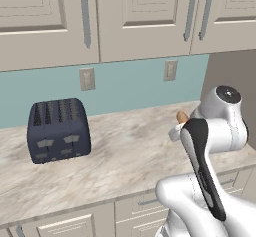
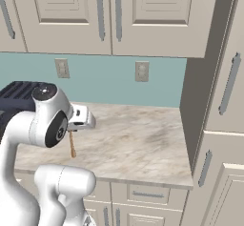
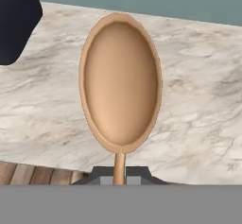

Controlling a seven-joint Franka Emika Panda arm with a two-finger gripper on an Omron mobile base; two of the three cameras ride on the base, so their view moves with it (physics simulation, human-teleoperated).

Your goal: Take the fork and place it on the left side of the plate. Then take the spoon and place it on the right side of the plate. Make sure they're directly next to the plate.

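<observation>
Spoon clamped by its thin handle between the closed fingers of the gripper, held above the marbled counter. Hand view: smooth oval orange-brown bowl, close up. Right base view: handle hanging below the hand. Left base view: dark boxy toaster, well apart.
</observation>
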